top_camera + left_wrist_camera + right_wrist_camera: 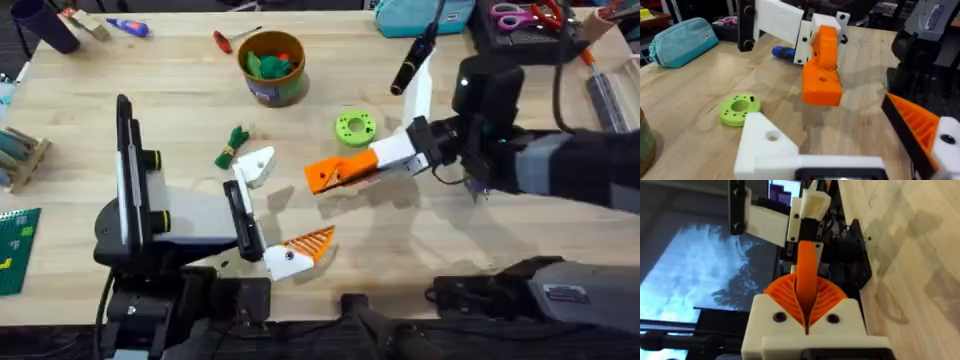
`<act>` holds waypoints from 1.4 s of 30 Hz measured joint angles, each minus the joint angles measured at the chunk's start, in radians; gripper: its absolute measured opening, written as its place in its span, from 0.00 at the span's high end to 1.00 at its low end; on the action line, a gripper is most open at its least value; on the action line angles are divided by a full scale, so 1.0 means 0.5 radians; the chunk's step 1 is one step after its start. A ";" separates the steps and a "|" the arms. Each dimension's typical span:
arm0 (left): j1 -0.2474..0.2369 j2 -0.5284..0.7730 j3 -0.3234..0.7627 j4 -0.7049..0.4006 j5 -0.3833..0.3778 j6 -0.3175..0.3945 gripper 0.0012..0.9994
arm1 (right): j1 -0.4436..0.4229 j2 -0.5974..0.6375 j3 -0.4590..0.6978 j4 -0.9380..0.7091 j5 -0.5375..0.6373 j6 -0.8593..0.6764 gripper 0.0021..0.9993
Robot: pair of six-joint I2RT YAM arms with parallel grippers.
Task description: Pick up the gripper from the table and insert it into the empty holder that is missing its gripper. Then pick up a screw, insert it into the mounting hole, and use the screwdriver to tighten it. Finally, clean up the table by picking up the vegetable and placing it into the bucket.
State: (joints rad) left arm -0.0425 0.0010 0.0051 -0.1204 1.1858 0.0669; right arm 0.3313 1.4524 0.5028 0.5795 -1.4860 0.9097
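Right gripper (pixel 368 166) has its jaws clamped on the orange gripper (pixel 335 172), held level above the counter (pixel 180 90), likely to line up with the empty holder (pixel 256 165); left jaws are wide open and empty

A pale wooden table (pixel 180 95) with visible plank seams takes up most of the scene, and soft shadows fall across its right half. At its far edge lie a teal zip pouch (pixel 420 15) and a dark tray (pixel 520 35) holding scissors (pixel 512 15). The floor beyond the far left corner is dark.
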 joint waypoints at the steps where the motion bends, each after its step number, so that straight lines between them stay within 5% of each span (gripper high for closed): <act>1: 0.000 0.000 0.000 0.000 0.000 0.000 0.02 | 0.000 0.037 0.022 0.010 -0.025 0.001 0.99; 9: 0.000 -0.001 0.000 0.000 -0.001 0.000 0.02 | 0.012 0.210 0.160 0.024 -0.073 0.002 0.99; 31: 0.000 -0.001 0.000 0.000 -0.001 0.000 0.02 | 0.145 0.213 0.170 0.045 0.060 0.086 0.99; 42: 0.000 -0.001 0.000 0.000 -0.001 0.000 0.02 | 0.086 0.228 -0.013 0.803 0.030 0.530 0.99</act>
State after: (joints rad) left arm -0.0425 0.0006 0.0051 -0.1204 1.1854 0.0669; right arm 0.3744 1.5665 0.4963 0.9813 -1.4710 1.1745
